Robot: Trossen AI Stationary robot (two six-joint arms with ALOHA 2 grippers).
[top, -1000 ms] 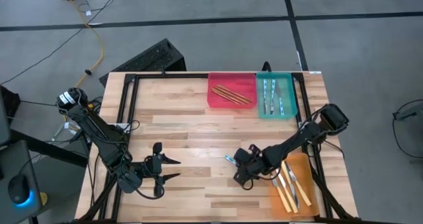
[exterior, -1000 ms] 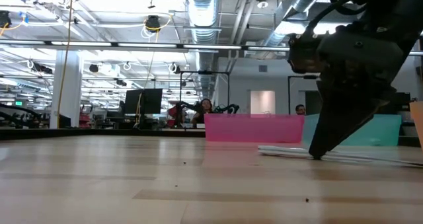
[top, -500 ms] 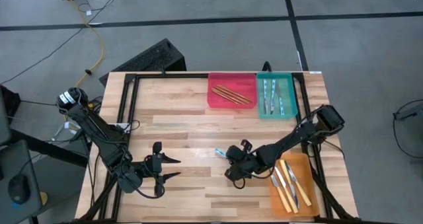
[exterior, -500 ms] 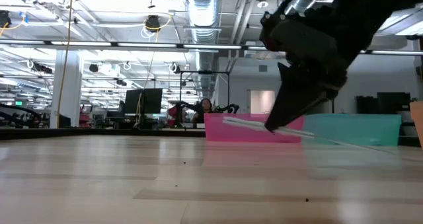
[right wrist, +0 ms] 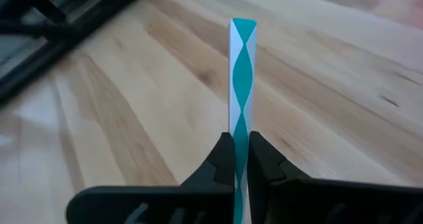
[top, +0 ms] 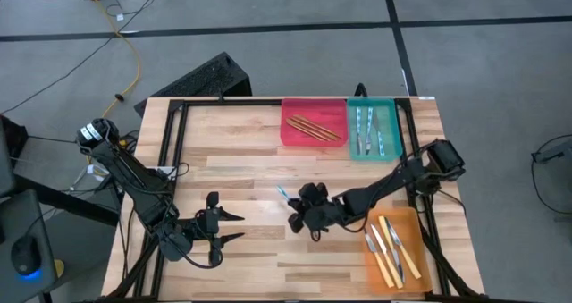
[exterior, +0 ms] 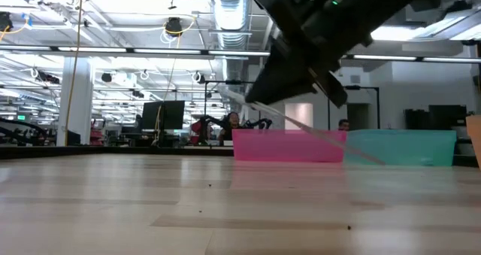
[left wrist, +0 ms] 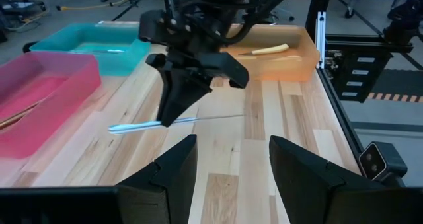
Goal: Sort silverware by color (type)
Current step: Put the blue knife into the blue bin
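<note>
My right gripper (top: 295, 206) hangs over the middle of the table, shut on a silverware piece (left wrist: 142, 125) with a light-blue and white handle and a thin metal shaft. My left gripper (top: 234, 227) waits open near the table's front left, its fingers (left wrist: 168, 174) bare. At the far right, a red tray (top: 288, 135) holds tan sticks (top: 313, 127). Beside it, a teal tray (top: 393, 133) holds blue-handled pieces (top: 365, 129). At the near right, an orange tray (top: 413, 227) holds yellow-handled knives (top: 386, 258). My right gripper pinches the blue-handled piece between its two fingers (right wrist: 223, 159), partway along the handle. The fingers slant down from the table's right. The handle (right wrist: 241, 78) sticks out past the fingertips. The piece hangs clear of the table, handle end higher.
The three trays line the table's right side. Bare wood (top: 241, 151) spreads over the left and middle. Black frame rails (top: 174, 133) run along the table's edges. In the low view a person (exterior: 234, 121) shows in the room far behind the table.
My right gripper has risen and gone toward the table's left and far edges, tipping up nearer to level and rolling. The blue-handled piece, lying on the table a second ago, is lifted clear and slanted. The gripper has stayed shut on it.
</note>
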